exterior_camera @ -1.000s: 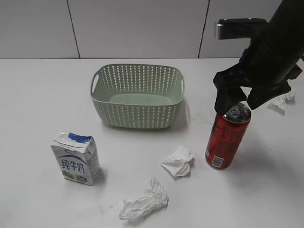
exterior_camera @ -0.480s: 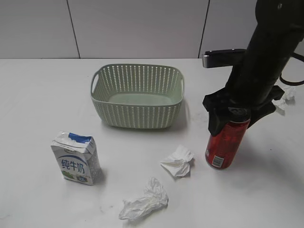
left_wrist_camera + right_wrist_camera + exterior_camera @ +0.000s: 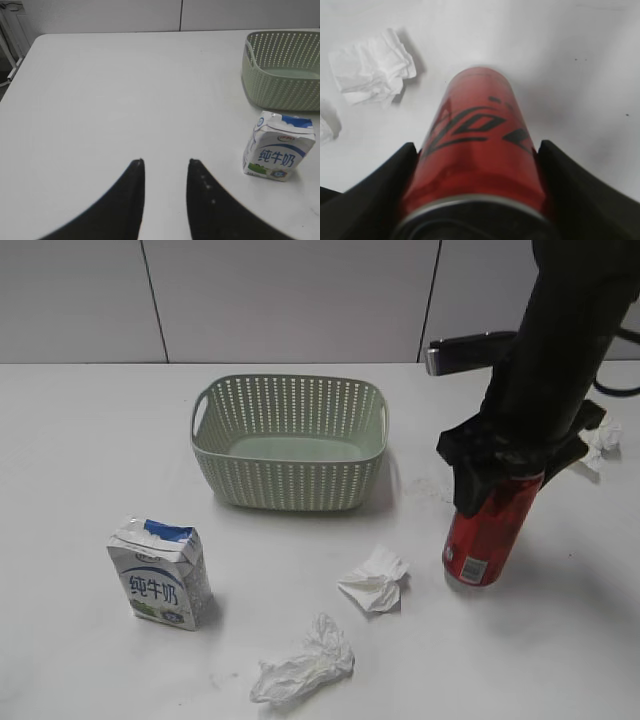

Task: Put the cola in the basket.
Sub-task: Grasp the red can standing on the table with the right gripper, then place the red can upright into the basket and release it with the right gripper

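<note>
The cola (image 3: pixel 485 540) is a tall red can on the table at the right, leaning slightly, with its top between the fingers of my right gripper (image 3: pixel 497 480). In the right wrist view both fingers of the right gripper (image 3: pixel 477 144) press the sides of the cola (image 3: pixel 480 120) near its silver rim. I cannot tell whether its base touches the table. The pale green basket (image 3: pixel 290 480) stands empty at the back centre, left of the can, and shows in the left wrist view (image 3: pixel 280 90). My left gripper (image 3: pixel 165 161) is open and empty over bare table.
A white-and-blue milk carton (image 3: pixel 160 575) stands at the front left, also seen in the left wrist view (image 3: pixel 277 152). Crumpled tissues lie near the can (image 3: pixel 375 580), at the front (image 3: pixel 305 665) and at the far right (image 3: pixel 602 440).
My right gripper came down over the can's top and closed on it. The can has shifted slightly right and now leans. The left arm has not moved.
</note>
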